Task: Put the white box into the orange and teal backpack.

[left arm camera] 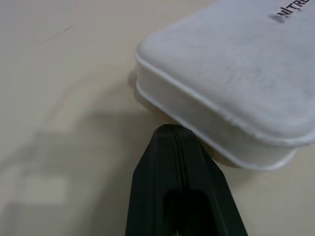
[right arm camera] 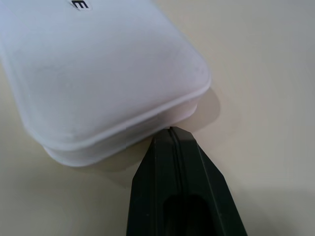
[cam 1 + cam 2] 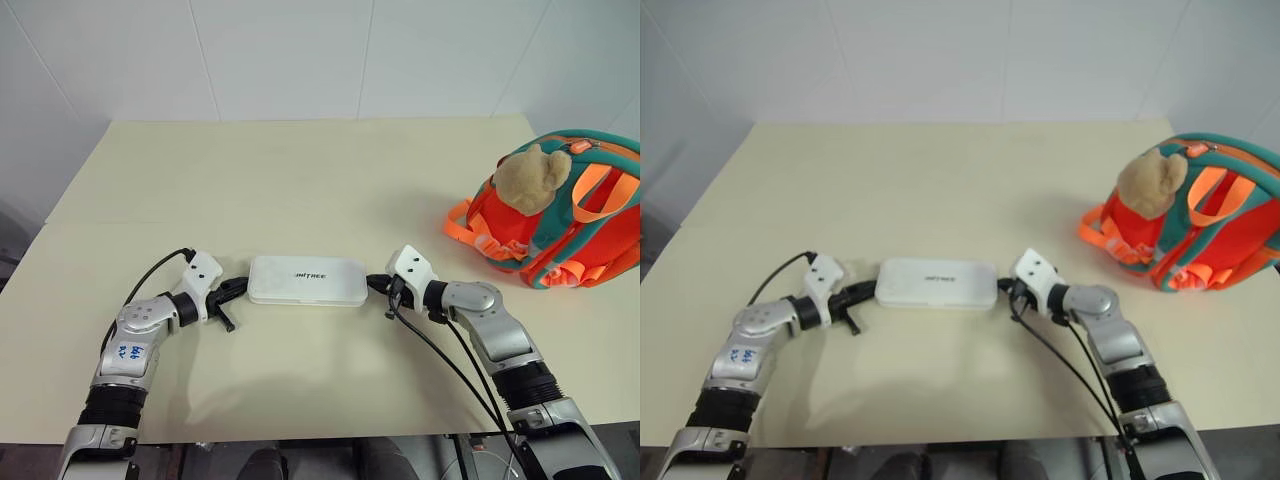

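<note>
Both grippers are pinched together, holding nothing. The left gripper (image 1: 173,133) noses the box's (image 3: 307,280) left end; the right gripper (image 2: 173,135) meets its right end, tips touching or nearly so. The box lies flat on the table (image 3: 300,180), lid up. It looks stiff, light and slick, so squeezing it end to end between both tips seems the likeliest hold, though it may slip. The backpack (image 3: 560,215) sits well right of the box.
</note>
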